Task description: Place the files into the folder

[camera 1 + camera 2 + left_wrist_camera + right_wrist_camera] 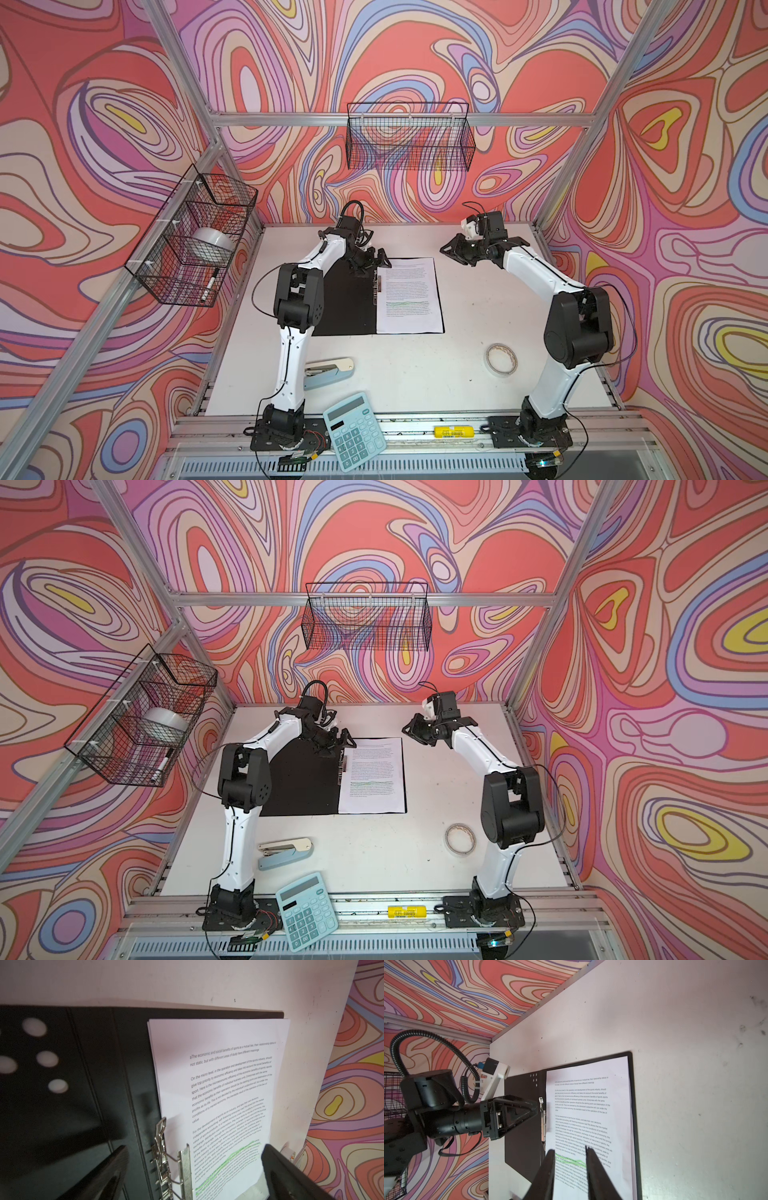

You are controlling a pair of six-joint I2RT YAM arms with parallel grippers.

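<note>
The left gripper point(371, 265) hangs over the far end of the folder's spine, jaws spread wide and empty. That arm's elbow is over the black left flap of the folder point(345, 303). The folder lies open on the table point(457, 382). The files point(409, 295) rest on its right half, their inner edge at the metal clip point(162, 1155), whose bar looks raised in the left wrist view.

The likeliest slip, I judge, comes here. A jaw that catches the sheet edge on its way to the clip lever would skew the loose stack, which is slightly stepped at its corner. A clip shut on skewed sheets would miss some.

The right gripper point(451, 248) hovers beyond the folder's far right corner, jaws narrowly apart on nothing.

For room, the stapler point(328, 371) and calculator point(354, 430) lie well clear in front on the left. The sheets sit close to the folder's right edge, and bare table opens beyond it, down to the tape point(501, 359).
</note>
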